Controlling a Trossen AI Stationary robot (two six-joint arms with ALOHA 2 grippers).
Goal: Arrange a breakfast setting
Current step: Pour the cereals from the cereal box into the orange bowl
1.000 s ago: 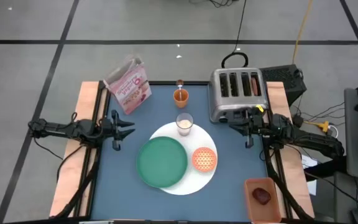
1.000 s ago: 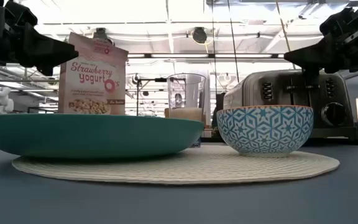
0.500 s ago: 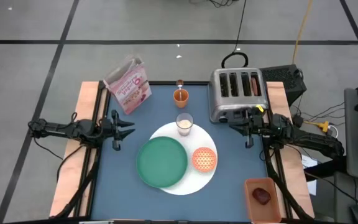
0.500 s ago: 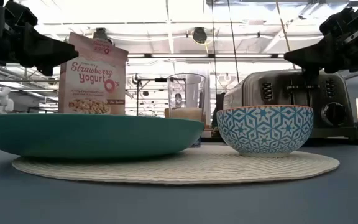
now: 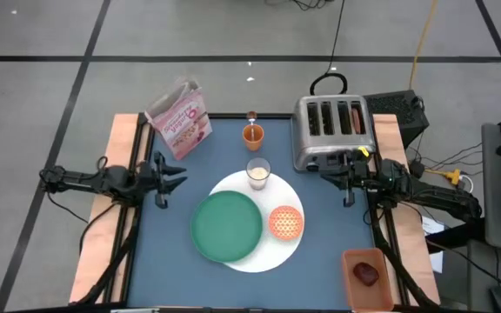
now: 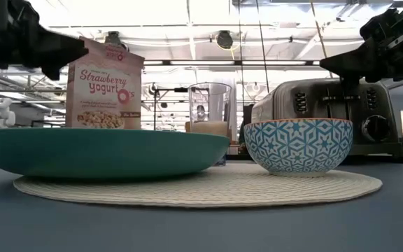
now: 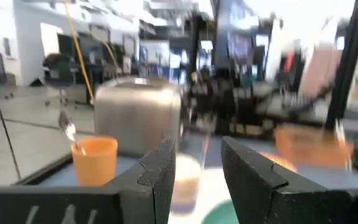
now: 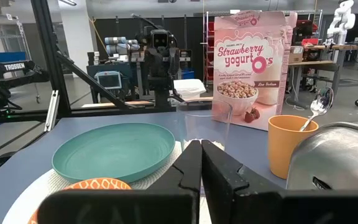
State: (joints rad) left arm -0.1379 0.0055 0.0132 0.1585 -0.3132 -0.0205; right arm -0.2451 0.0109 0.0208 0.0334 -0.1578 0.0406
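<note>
Two hands flank the white plate (image 5: pixel 259 259) — left hand (image 5: pixel 165 180) apart, right hand (image 5: pixel 346 181) together.

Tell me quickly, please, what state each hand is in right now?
Left hand: open, holding nothing, hovering at the table's left edge.
Right hand: closed, holding nothing, hovering in front of the toaster.

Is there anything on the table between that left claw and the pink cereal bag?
Nothing visible. From above, the left end effector hangs at the table's left edge, fingers apart and empty, and the pink cereal bag stands at the far left corner. Only bare blue table lies between them.
</note>
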